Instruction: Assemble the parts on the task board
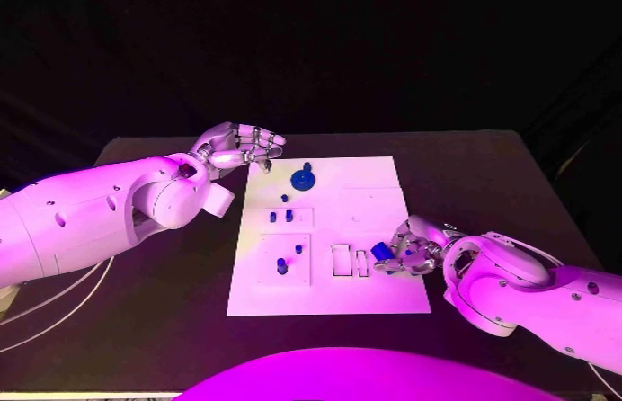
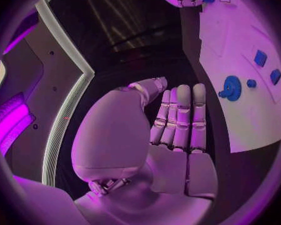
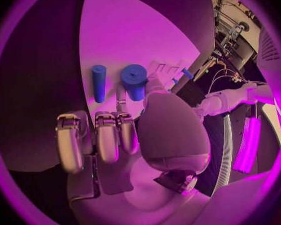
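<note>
Room: you have a dark backdrop behind a black table (image 1: 155, 329), with coloured light over everything.
Board: the white board (image 1: 369, 298) lies in the middle of the table, its long sides running away from you.
Far edge of the board: a blue toothed disc (image 1: 304, 179) sits near the far left corner, with two small blue pieces (image 1: 284, 198) just beside it.
Left side of the board: you can count two small blue blocks (image 1: 281, 214) side by side, and nearer you two more small blue pieces (image 1: 290, 257) in a raised square.
Right edge of the board: two white slots (image 1: 350, 260) lie just beside the right hand.
Left hand: your left hand (image 1: 238, 146) hovers over the board's far left corner, fingers straight and pressed side by side, holding nothing.
Right hand: your right hand (image 1: 413, 246) hovers at the board's right edge, near the front, pinching a blue round peg (image 3: 134, 81); a blue rod (image 3: 98, 83) lies just beside the peg.
</note>
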`<action>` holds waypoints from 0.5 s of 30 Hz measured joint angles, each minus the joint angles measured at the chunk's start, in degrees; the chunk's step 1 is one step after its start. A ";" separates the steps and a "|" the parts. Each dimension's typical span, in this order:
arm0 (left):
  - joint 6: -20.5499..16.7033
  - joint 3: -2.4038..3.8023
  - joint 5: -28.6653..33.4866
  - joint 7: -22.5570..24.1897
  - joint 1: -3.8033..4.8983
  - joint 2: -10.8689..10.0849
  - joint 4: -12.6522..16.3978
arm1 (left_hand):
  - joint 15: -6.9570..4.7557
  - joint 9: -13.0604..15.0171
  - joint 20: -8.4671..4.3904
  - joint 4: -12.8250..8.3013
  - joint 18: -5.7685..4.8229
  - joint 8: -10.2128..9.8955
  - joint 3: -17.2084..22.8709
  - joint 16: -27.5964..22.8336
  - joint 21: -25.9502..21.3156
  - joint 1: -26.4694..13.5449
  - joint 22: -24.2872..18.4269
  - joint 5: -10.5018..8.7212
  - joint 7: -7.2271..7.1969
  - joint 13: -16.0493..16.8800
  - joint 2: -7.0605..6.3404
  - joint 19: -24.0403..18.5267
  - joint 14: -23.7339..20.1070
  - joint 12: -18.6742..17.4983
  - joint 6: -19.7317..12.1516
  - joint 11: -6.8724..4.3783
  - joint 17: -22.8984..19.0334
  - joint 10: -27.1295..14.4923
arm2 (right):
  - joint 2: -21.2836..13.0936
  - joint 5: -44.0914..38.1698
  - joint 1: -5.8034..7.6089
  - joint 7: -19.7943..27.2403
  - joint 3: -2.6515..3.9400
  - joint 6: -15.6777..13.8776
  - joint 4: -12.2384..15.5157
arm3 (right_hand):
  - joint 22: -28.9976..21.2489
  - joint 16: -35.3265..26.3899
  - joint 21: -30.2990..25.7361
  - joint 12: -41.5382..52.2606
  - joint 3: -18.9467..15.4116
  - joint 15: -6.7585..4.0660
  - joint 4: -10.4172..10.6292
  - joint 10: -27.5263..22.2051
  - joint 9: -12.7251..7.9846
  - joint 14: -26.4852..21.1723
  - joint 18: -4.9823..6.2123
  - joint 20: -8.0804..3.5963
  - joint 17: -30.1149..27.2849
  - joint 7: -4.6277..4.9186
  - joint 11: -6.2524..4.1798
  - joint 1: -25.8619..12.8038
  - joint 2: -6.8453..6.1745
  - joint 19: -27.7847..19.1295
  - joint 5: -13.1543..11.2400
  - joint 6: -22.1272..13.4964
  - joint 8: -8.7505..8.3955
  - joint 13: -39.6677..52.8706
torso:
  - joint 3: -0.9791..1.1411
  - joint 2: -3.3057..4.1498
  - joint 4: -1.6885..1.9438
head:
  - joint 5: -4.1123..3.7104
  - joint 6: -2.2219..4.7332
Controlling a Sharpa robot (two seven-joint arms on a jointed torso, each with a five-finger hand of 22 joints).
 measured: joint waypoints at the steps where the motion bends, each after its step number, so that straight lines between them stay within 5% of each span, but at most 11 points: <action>1: 0.00 0.00 0.00 0.00 0.00 -0.01 0.00 | 0.00 0.00 0.00 0.00 0.00 0.00 0.00 0.00 0.00 0.00 -0.04 0.00 0.00 0.00 0.00 0.00 0.00 0.00 0.00 0.00 0.00 0.00 | 0.05 -0.13 -0.03 -0.10 -0.02 -0.18 0.09 | 0.00 0.00 0.00 0.02 1.06 -0.15 -0.03 0.00 -0.04 -0.01 0.00 0.00 0.00 -0.17 0.00 0.24 0.22 0.00 0.00 0.35 0.23 0.00 | 0.01 0.00 0.00 | 0.00 0.00; 10: 0.01 0.00 0.00 -0.01 0.00 -0.07 -0.04 | 0.00 0.04 0.00 0.00 0.00 0.21 0.00 0.00 0.00 0.00 -0.04 0.00 0.00 -0.01 0.00 0.00 0.00 0.00 0.00 0.00 0.05 0.00 | -0.76 1.74 -0.31 -0.07 -0.37 -3.84 1.30 | 0.05 -0.03 -0.03 0.24 5.66 -0.68 -0.23 -0.14 -0.92 0.08 0.00 -0.63 -0.01 -0.26 -0.95 2.00 1.22 0.00 -0.05 1.46 0.65 -0.01 | 0.00 0.00 0.02 | 0.05 0.12; 15: 0.01 0.00 0.00 -0.03 0.00 -0.04 -0.12 | 0.00 0.05 0.00 0.00 0.00 0.21 0.00 0.00 0.00 0.00 -0.04 0.00 0.00 -0.01 0.00 0.00 0.00 0.00 0.00 0.00 0.04 0.00 | -1.13 5.74 1.62 0.27 -0.24 -5.50 2.19 | 0.04 -0.03 -0.04 -0.21 5.89 -1.08 -0.01 0.06 -0.94 0.09 0.01 -1.04 -0.01 -0.16 -1.16 1.79 1.50 0.00 -0.06 1.56 0.65 -0.01 | -0.03 -0.03 0.04 | 0.06 0.28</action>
